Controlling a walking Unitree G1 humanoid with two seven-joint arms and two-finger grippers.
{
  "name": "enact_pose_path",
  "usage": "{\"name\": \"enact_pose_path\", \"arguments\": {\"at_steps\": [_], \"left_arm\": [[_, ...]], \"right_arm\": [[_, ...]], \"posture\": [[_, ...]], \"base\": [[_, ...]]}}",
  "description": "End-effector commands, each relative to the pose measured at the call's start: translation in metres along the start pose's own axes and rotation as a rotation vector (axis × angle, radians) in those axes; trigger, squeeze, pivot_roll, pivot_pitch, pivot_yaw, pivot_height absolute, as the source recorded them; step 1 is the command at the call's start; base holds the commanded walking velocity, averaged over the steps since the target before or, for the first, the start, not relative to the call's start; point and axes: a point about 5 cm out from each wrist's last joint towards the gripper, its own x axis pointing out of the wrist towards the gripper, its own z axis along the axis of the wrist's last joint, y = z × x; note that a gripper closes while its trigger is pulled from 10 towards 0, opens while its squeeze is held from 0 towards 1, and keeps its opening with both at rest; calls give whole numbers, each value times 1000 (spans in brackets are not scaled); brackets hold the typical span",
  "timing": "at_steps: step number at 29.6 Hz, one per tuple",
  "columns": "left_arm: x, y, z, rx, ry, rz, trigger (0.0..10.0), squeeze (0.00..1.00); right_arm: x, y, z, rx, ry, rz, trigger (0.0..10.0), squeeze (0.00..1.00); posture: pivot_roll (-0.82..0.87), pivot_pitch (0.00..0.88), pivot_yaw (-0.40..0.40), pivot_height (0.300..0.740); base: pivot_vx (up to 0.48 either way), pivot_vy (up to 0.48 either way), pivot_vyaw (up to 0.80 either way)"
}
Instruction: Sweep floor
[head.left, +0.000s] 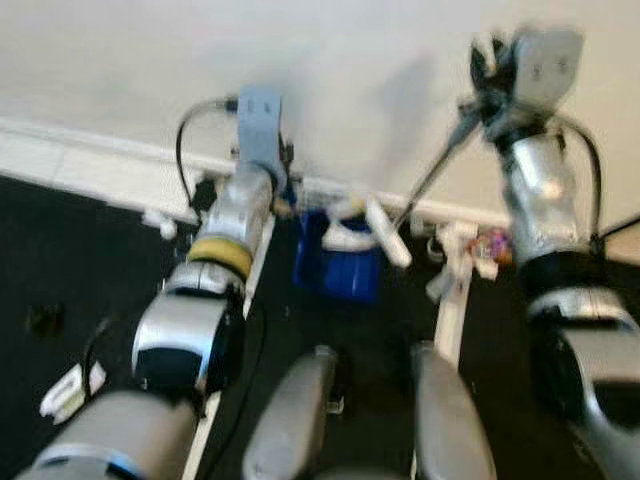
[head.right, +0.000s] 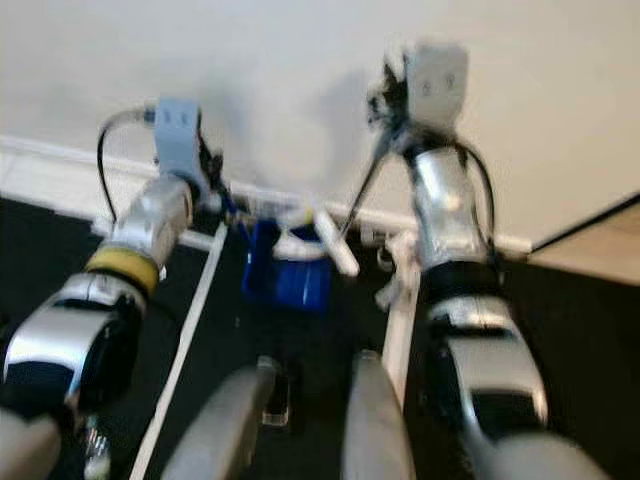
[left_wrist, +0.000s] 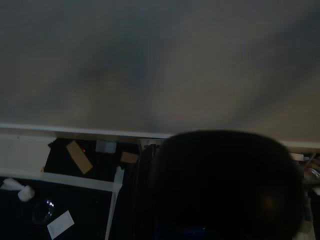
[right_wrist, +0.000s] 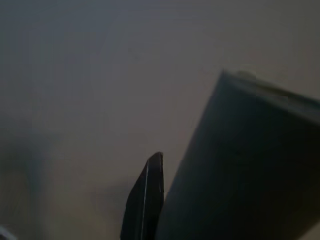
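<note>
The blue dustpan (head.left: 335, 262) sits on the dark floor (head.left: 90, 260) right at the foot of the far wall (head.left: 330, 70), between the robot's two arms, with a few pale scraps already lying in it. A thin broom handle (head.left: 432, 180) slants down from upper right toward the pan; its white head (head.left: 387, 234) rests at the pan's right edge.

I'd judge the sweeping partly done: litter (head.left: 478, 248) is bunched against the baseboard (head.left: 100, 145) just right of the pan, and loose bits remain on the near left floor, including a white scrap (head.left: 70, 390). All that still has to go in.

The right gripper (head.left: 487, 88) is raised near the wall at the handle's upper end and seems closed around it, though blur hides the fingers. The left gripper (head.left: 262, 170) reaches down just left of the pan; whether its fingers are apart or clamped on the pan I cannot tell.
</note>
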Motion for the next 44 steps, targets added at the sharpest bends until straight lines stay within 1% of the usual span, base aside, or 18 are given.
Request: {"name": "enact_pose_path", "arguments": {"at_steps": [1,3,6,7,9,10,11,16,18,19,22,23,28,33,37,40,42,44], "left_arm": [[-4,-1,-26,-5,95,-9,10000,0],[-4,-1,-26,-4,96,-9,10000,0],[-4,1,-27,0,96,-8,10000,0],[-4,1,-27,0,96,-8,10000,0],[-5,4,-29,1,98,-5,10000,0],[-5,4,-29,1,98,-5,10000,0],[-6,5,-30,0,100,-4,10000,0],[-6,6,-31,1,102,-2,10000,0],[-7,8,-33,1,106,1,10000,0],[-7,8,-33,1,106,1,10000,0],[-8,9,-35,1,113,4,10000,0],[-9,10,-36,-1,115,4,10000,0],[-11,11,-40,-6,122,6,10000,0],[-12,14,-40,-7,123,9,10000,0],[-13,18,-39,-6,121,14,10000,0],[-13,18,-38,-7,116,13,10000,0],[-14,18,-37,-8,111,10,10000,0],[-14,18,-37,-9,108,7,10000,0]], "right_arm": [[-3,-10,7,-92,-10,-18,10000,0],[-11,-21,5,-153,7,-43,10000,0],[-21,-48,2,-248,60,-104,10000,0],[-21,-48,2,-248,60,-104,10000,0],[-31,-72,-5,-323,113,-159,10000,0],[-31,-72,-5,-323,113,-159,10000,0],[-38,-77,-16,-307,146,-191,10000,0],[-51,-75,-47,-129,229,-312,10000,0],[-61,-71,-68,-14,297,-388,10000,0],[-61,-71,-68,-14,297,-388,10000,0],[-73,-66,-90,104,365,-436,10000,0],[-78,-64,-96,159,368,-462,10000,0],[-86,-47,-107,364,312,-440,10000,0],[-83,-40,-107,378,296,-427,10000,0],[-66,-32,-94,341,218,-366,10000,0],[-54,-37,-79,239,143,-343,10000,0],[-44,-48,-62,156,59,-351,10000,0],[-40,-56,-53,134,12,-373,10000,0]], "posture": [[-46,261,64,740],[-50,261,64,740],[-54,261,65,740],[-54,261,65,740],[-57,261,66,740],[-57,261,66,740],[-55,264,67,740],[-42,267,68,740],[-29,271,76,740],[-29,271,76,740],[-20,272,79,740],[-16,273,81,740],[-2,275,86,740],[13,273,90,740],[18,270,90,740],[26,269,87,740],[26,269,87,740],[25,267,86,740]], "base": [[0,0,0],[0,0,0],[0,0,0],[0,0,0],[0,0,0],[0,0,0],[0,0,0],[0,0,0],[0,0,0],[0,0,0],[0,0,0],[0,0,0],[0,0,0],[0,0,0],[0,0,0],[0,0,0],[0,0,0],[0,0,0]]}}
